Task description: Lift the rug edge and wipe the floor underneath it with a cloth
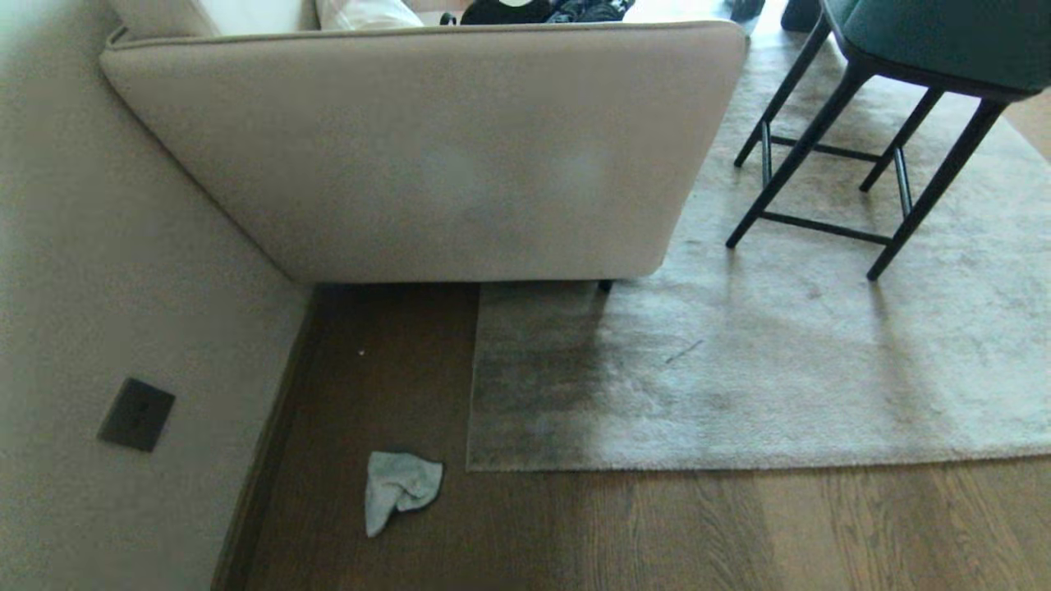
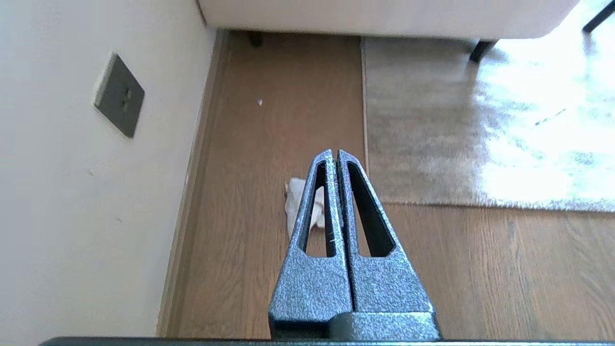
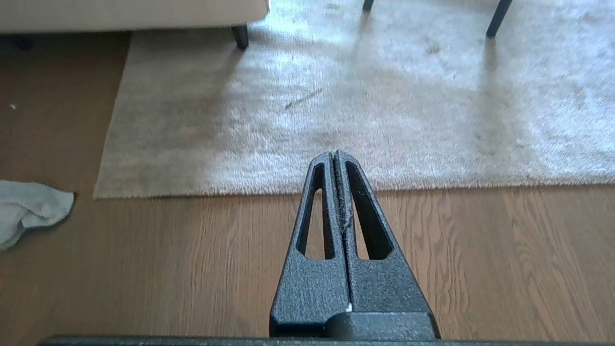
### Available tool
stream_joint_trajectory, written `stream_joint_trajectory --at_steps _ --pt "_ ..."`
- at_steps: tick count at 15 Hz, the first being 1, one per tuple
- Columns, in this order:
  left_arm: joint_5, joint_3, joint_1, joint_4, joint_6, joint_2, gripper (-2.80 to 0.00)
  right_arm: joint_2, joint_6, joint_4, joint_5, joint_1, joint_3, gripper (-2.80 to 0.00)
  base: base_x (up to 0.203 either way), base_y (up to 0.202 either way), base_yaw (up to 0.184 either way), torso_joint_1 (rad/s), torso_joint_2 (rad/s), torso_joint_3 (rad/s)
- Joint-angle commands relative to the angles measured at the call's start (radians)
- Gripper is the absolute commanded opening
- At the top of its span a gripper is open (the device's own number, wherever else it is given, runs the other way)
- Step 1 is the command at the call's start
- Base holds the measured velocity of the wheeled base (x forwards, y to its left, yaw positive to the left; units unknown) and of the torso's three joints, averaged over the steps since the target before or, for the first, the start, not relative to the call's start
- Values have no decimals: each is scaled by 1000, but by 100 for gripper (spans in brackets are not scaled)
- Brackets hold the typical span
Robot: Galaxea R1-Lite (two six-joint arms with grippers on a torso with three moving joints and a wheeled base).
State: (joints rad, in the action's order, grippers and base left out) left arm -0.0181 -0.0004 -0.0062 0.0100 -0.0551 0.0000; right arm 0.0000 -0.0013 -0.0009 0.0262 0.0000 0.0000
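Right, your left gripper point(image 2: 335, 153) and right gripper point(image 3: 334, 154) are both closed on nothing, hanging above the floor point(image 1: 657, 525). The cloth point(image 1: 400, 487) lies crumpled on bare planks just off the rug edge point(image 1: 493, 466) corner, near the wall point(image 1: 98, 287). Rug lies flat, its far part under the sofa point(image 1: 427, 148).

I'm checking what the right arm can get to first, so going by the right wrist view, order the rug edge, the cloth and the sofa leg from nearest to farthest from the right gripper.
From the shut right gripper:
1. rug edge, just past the fingertips.
2. cloth, off to one side on the floor, beyond the rug's corner.
3. sofa leg, far across the rug.
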Motion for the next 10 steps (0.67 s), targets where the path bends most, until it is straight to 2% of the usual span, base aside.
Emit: stream_joint_trajectory --at_steps 1,10 --pt "0 0 0 1 0 0 -280 1 0 -1 0 0 0 -280 0 0 0 2 2 195" --pt "0 -1 0 1 -2 0 -280 2 0 -1 0 0 0 -280 0 0 0 2 2 203"
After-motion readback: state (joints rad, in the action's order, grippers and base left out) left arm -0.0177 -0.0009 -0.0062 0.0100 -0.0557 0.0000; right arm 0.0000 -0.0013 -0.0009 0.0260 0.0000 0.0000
